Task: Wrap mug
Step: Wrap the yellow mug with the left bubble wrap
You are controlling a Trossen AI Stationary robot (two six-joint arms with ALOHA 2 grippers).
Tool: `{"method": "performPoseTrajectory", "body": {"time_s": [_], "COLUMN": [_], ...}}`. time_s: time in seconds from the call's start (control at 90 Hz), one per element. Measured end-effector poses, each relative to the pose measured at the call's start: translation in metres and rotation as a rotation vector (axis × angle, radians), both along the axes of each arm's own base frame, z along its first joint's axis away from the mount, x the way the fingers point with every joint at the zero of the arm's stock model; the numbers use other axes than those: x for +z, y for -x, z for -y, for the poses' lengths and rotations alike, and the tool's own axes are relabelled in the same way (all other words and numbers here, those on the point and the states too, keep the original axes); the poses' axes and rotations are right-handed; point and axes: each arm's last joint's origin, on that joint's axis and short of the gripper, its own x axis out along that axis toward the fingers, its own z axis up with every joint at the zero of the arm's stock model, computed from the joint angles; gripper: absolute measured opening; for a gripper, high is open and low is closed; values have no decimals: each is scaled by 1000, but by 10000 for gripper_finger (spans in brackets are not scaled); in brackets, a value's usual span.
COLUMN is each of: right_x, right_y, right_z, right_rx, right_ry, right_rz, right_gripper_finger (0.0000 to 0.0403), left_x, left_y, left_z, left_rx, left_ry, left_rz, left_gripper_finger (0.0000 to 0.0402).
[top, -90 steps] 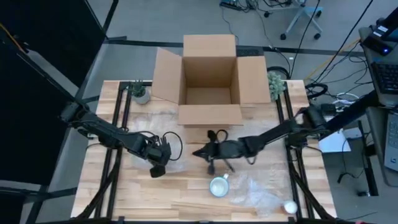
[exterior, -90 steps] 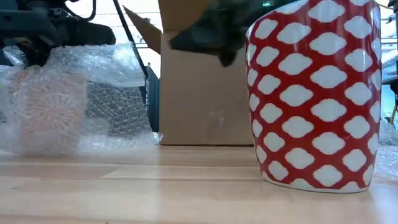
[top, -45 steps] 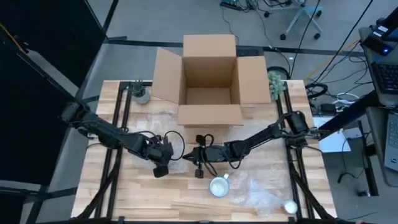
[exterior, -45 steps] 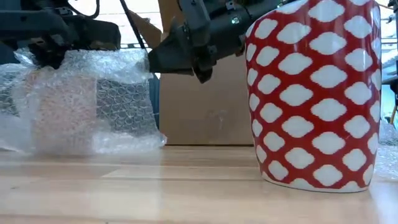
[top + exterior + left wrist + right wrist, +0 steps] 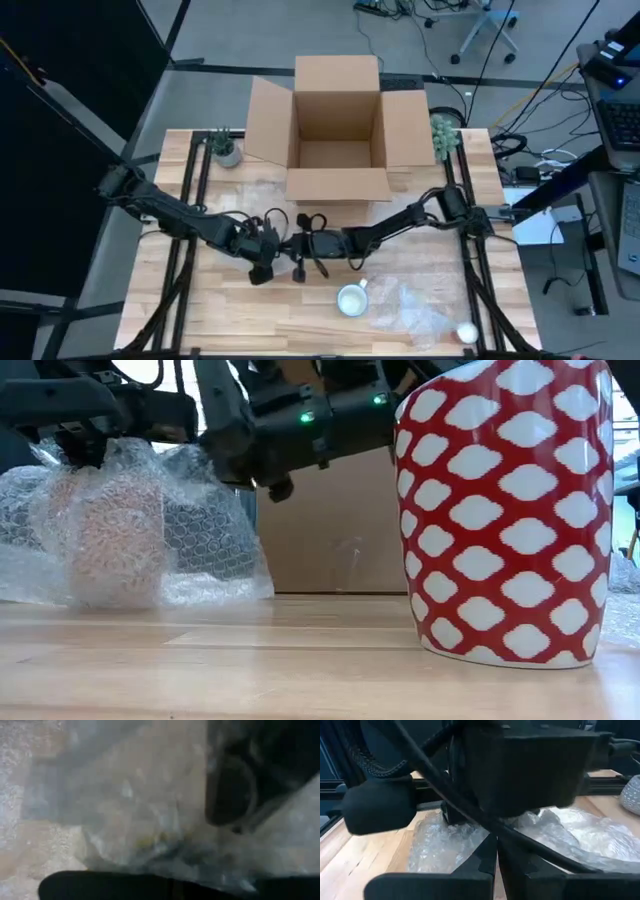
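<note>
Here your mug (image 5: 351, 299) stands upright on the table's (image 5: 200, 320) front half, apart from both grippers. The bubble wrap (image 5: 120, 530) lies behind it to the left, with the left gripper (image 5: 262, 250) on its top edge; you cannot tell how its fingers stand. Your right gripper (image 5: 496, 865), fingers pressed together on nothing, sits just beside the left one.

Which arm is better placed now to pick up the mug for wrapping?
Probably the right: its gripper is nearer the red-and-white patterned mug, while the left gripper is at the clear bubble wrap.
</note>
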Motion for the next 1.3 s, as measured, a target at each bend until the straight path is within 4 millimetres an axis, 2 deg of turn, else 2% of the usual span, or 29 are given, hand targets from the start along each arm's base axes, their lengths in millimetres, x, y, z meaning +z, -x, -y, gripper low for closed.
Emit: {"method": "performPoseTrajectory", "body": {"time_s": [0.178, 0.389, 0.6, 0.722, 0.911, 1.122, 1.3], "right_x": [3, -15, -9, -4, -15, -18, -20], "right_y": [-1, -6, -7, -15, -26, -26, -26], "right_z": [3, 6, 6, 4, 2, 2, 2], "right_rx": [-4, -27, -20, -25, -28, -24, -22], "right_ry": [1, -53, -28, -52, -56, -43, -34], "right_rz": [19, 24, 86, 115, 80, 43, 27], "right_gripper_finger": [0, 0, 0, 0, 0, 0, 0], "left_x": [0, 0, 0, 1, 0, 0, 10], "left_y": [0, 0, 0, 0, 1, 1, 2], "left_z": [0, 0, 0, 0, 1, 0, 0], "left_rx": [21, 20, 18, 24, 24, 35, 39], "left_ry": [8, 15, 16, 19, 25, 27, 3], "left_rz": [1, -3, 1, 2, -5, -9, -70], "left_gripper_finger": [2, 2, 2, 2, 2, 2, 2]}}
